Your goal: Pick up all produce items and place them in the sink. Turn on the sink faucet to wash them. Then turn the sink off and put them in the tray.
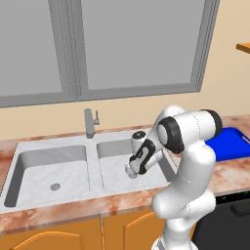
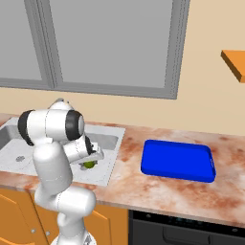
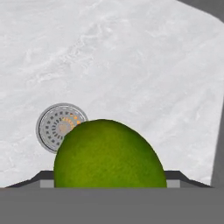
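The yellow-green lime [image 3: 109,153] sits between my two fingertips, which press against its sides just above the marbled floor of the sink's right bowl. The gripper [image 1: 131,172] hangs low in that bowl, hiding the fruit from the left. From the right, the lime [image 2: 88,164] peeks out under the gripper [image 2: 91,160]. A round drain [image 3: 59,126] lies just beyond the lime. The double-basin sink [image 1: 93,151] has its grey faucet [image 1: 90,123] behind the divider, with no water running. The blue tray [image 2: 178,160] rests on the counter to the right of the sink.
The left bowl holds just its drain [image 1: 55,186]. A window runs along the wall behind the sink. Marbled reddish counter [image 2: 129,182] surrounds sink and tray. An orange shelf [image 2: 234,62] juts out at the upper right. A dark appliance front [image 2: 191,225] sits below the counter.
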Tool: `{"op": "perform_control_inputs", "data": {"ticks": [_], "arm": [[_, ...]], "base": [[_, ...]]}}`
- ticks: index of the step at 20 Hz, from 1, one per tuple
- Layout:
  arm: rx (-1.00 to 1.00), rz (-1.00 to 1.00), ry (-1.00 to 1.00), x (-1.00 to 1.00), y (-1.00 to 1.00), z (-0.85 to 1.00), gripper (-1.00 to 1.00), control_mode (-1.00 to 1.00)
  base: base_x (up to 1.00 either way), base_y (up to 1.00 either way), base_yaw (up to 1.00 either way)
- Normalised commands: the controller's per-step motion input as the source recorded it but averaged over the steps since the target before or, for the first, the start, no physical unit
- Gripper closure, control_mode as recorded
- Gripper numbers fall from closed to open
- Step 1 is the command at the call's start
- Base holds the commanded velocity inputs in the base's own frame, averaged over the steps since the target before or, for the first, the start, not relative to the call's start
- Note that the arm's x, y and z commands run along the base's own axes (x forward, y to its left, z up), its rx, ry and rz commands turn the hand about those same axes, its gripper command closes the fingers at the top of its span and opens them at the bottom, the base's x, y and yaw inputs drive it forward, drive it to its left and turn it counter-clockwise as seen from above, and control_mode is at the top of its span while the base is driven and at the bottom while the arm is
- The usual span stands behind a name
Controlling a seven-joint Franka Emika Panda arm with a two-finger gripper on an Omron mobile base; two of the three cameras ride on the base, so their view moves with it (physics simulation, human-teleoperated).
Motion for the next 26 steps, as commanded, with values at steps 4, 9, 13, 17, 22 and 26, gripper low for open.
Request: {"op": "perform_control_inputs", "data": {"ticks": [4,9,13,17,22,26], "arm": [[0.00,0.00,0.04,0.00,0.00,-0.18,1.00,-1.00],[0.00,0.00,0.05,0.05,0.03,-0.29,-1.00,-1.00],[0.02,0.00,-0.01,0.07,0.01,-0.11,-1.00,-1.00],[0.07,0.00,-0.14,-0.20,0.00,0.12,-1.00,-1.00],[0.07,0.00,-0.15,-0.40,-0.01,0.35,-1.00,-1.00],[0.09,0.00,-0.18,-0.34,0.00,0.61,-1.00,-1.00]], "base": [[0.00,0.00,0.00],[0.00,0.00,0.00],[0.00,0.00,0.00],[0.00,0.00,0.00],[0.00,0.00,0.00],[0.00,0.00,0.00]]}}
